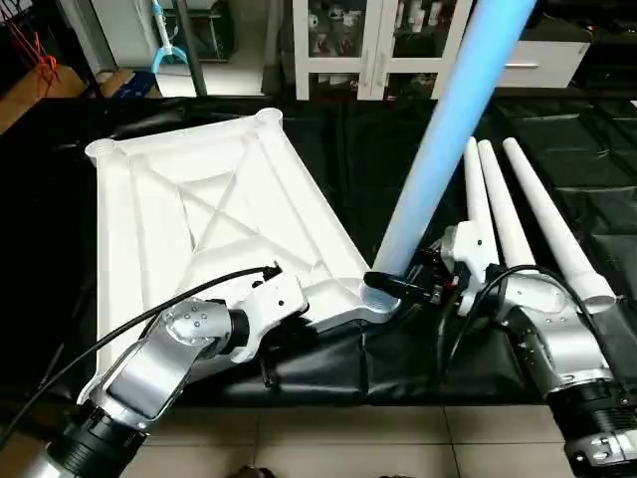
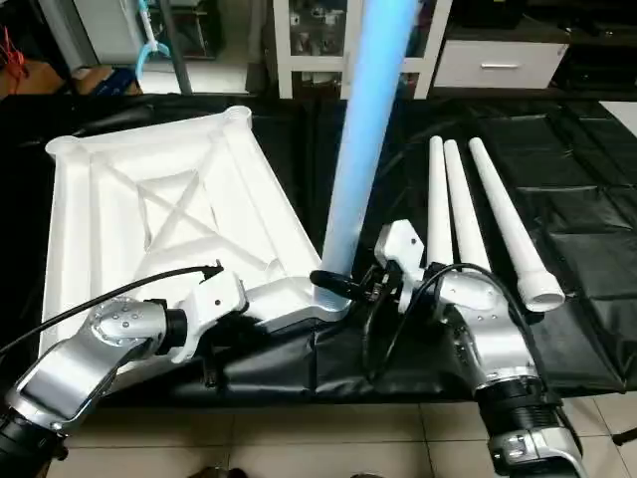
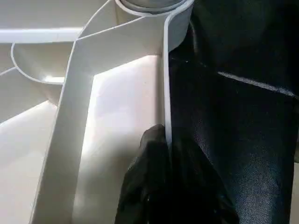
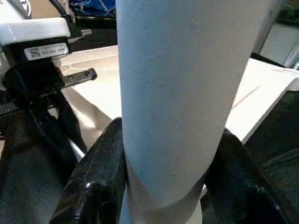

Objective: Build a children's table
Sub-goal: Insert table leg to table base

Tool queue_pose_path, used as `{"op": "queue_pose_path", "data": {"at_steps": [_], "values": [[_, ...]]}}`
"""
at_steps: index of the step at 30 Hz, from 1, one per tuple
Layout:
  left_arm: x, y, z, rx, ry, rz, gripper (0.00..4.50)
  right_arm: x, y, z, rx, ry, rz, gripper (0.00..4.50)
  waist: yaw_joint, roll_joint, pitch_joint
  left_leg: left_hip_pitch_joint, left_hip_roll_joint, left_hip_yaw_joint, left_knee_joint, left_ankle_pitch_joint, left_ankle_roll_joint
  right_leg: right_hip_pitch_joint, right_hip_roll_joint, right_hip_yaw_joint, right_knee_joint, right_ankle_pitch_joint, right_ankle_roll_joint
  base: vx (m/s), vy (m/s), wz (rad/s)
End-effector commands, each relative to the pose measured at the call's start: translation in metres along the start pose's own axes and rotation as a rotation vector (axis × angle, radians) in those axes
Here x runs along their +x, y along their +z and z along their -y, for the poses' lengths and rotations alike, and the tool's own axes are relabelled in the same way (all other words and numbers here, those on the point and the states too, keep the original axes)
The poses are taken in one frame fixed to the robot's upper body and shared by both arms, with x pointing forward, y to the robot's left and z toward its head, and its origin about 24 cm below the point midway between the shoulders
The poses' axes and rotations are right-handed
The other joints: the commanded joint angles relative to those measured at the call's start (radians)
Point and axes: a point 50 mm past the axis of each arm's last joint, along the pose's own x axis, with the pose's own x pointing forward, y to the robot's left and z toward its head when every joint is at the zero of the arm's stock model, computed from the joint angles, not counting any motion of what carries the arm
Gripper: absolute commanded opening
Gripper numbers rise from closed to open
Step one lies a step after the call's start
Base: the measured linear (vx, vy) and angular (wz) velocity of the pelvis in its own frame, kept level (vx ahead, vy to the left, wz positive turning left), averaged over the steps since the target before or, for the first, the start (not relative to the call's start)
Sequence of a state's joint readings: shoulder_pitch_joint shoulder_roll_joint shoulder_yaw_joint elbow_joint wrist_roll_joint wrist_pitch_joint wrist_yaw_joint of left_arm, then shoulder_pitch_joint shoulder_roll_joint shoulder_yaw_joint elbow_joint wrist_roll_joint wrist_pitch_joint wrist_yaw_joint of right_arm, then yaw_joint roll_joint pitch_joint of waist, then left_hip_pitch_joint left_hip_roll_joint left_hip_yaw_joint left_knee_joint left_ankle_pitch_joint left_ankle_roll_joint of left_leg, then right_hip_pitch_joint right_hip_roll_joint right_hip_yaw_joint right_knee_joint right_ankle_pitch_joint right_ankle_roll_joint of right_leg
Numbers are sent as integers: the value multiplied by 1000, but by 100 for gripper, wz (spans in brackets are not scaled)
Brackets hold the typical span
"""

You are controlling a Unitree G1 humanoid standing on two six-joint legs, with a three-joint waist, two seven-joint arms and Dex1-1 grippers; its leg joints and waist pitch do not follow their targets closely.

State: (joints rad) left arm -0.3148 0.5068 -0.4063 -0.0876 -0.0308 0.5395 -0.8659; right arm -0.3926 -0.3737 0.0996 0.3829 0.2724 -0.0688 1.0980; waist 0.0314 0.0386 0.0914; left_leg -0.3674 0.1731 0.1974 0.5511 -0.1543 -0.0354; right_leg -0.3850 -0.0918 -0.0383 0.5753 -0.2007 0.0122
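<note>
The white tabletop (image 1: pixel 199 209) lies upside down on the black mat, its X-ribbed underside facing up. One white leg (image 1: pixel 448 129) stands upright in the near right corner socket (image 1: pixel 381 297). My right gripper (image 1: pixel 393 286) is shut on that leg just above the socket, and its black fingers (image 4: pixel 100 186) clasp both sides of the tube. My left gripper (image 1: pixel 299 317) is shut on the tabletop's near rim (image 3: pixel 166 93), a short way from the same socket. Three more legs (image 1: pixel 508 219) lie side by side on the mat to the right.
The black mat (image 1: pixel 557 129) covers the work surface, with tiled floor (image 1: pixel 348 438) at its near edge. White cabinets (image 1: pixel 368 50) stand at the back. A black cable (image 1: pixel 149 317) loops over my left forearm.
</note>
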Motion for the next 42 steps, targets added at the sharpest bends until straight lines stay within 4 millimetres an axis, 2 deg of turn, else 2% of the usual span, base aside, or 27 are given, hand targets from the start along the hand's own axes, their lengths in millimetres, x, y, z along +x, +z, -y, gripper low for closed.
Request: {"op": "queue_pose_path", "data": {"at_steps": [1,4,6,9,10,13,17,23,24,27,28,29,30,32,34,36,37,38,39,40,41,42], "values": [[0,5,1,19,4,15,0,-6,-58,-22,203,-9,-219,186,-10,6,-15,34,51,-47,-88,-650,-46,-22,-43,33,-107,-585,-106,0,0,0],[-1,5,-1,16,18,17,0,-4,-54,-16,228,-70,-172,186,-12,7,-12,36,50,-49,-89,-674,-50,-26,-43,31,-110,-608,-100,0,0,0],[-2,5,-2,13,29,18,0,-6,-53,-12,239,-103,-154,186,-15,7,-9,33,50,-54,-92,-692,-54,-25,-44,28,-111,-634,-89,0,0,0],[-2,4,-2,12,31,17,0,-7,-53,-11,239,-110,-151,186,-15,10,-5,38,50,-56,-94,-721,-60,-29,-43,25,-116,-644,-78,0,0,0],[-2,4,-2,12,31,17,0,-7,-53,-11,239,-110,-151,186,-15,9,-5,38,50,-56,-95,-718,-60,-28,-43,26,-116,-637,-78,0,0,0],[-3,4,-2,10,39,18,0,-8,-53,-12,249,-125,-133,186,-14,12,-9,33,53,-52,-103,-683,-58,-22,-41,30,-111,-534,-105,0,0,0],[-3,4,-3,9,42,18,0,-7,-54,-14,250,-127,-128,186,-12,13,-7,36,53,-46,-102,-680,-59,-26,-41,33,-111,-511,-120,0,0,0],[-3,5,-5,0,64,28,0,-2,-49,-6,225,-210,-85,186,-12,10,-3,39,51,-48,-101,-688,-55,-28,-46,32,-120,-592,-96,0,0,0],[-3,7,-7,-9,89,39,0,0,-46,0,210,-283,-67,186,-13,10,-3,37,51,-49,-102,-687,-56,-28,-47,30,-120,-602,-93,0,0,0],[-3,10,-10,-18,118,52,0,2,-44,7,203,-367,-49,186,-19,11,-2,20,50,-55,-106,-668,-55,-17,-48,23,-114,-594,-87,-7,2,-6],[-1,14,-12,-27,147,66,0,5,-43,12,210,-428,-33,186,-19,10,-3,19,50,-54,-107,-662,-54,-16,-49,24,-113,-585,-88,-20,7,-18],[0,19,-16,-39,195,90,0,9,-42,16,221,-500,-18,186,-21,12,0,20,50,-52,-107,-657,-54,-22,-49,26,-114,-577,-96,0,0,0],[2,22,-18,-52,220,104,0,12,-42,18,220,-541,-19,186,-25,13,4,23,48,-52,-105,-669,-57,-27,-48,22,-118,-597,-96,0,0,0],[4,26,-19,-64,244,118,0,16,-42,20,218,-590,-20,186,-33,12,4,24,47,-53,-105,-674,-54,-22,-49,16,-119,-606,-91,0,0,0],[6,30,-21,-69,270,126,0,21,-42,22,235,-624,-15,186,-39,13,10,18,45,-54,-105,-665,-39,-19,-51,13,-123,-618,-87,0,0,0],[10,37,-25,-80,334,143,0,31,-40,27,256,-699,-15,186,-42,19,16,26,44,-52,-105,-691,-44,-29,-48,9,-128,-640,-85,0,0,0],[14,44,-29,-99,391,159,0,39,-38,31,267,-764,-23,186,-44,21,18,30,43,-55,-104,-704,-47,-27,-47,2,-129,-641,-79,0,0,0],[16,49,-32,-113,425,168,0,43,-37,34,270,-807,-33,186,-47,20,21,28,43,-55,-106,-707,-47,-26,-46,-1,-129,-633,-80,0,0,0],[18,52,-33,-123,452,175,0,46,-37,35,274,-838,-39,186,-50,23,25,27,43,-57,-109,-724,-50,-22,-43,-10,-128,-622,-77,0,0,0],[19,54,-35,-130,473,181,0,48,-37,37,277,-861,-45,186,-49,25,24,31,43,-58,-111,-742,-49,-21,-41,-16,-131,-616,-73,0,0,0],[21,58,-37,-137,514,184,0,53,-36,38,289,-898,-52,186,-52,28,25,31,45,-57,-113,-755,-45,-15,-40,-20,-129,-571,-77,0,0,0],[22,60,-38,-133,540,179,0,57,-35,39,287,-926,-60,186,-53,34,29,31,47,-55,-121,-773,-44,-15,-37,-26,-128,-537,-84,-54,33,-13]]}}
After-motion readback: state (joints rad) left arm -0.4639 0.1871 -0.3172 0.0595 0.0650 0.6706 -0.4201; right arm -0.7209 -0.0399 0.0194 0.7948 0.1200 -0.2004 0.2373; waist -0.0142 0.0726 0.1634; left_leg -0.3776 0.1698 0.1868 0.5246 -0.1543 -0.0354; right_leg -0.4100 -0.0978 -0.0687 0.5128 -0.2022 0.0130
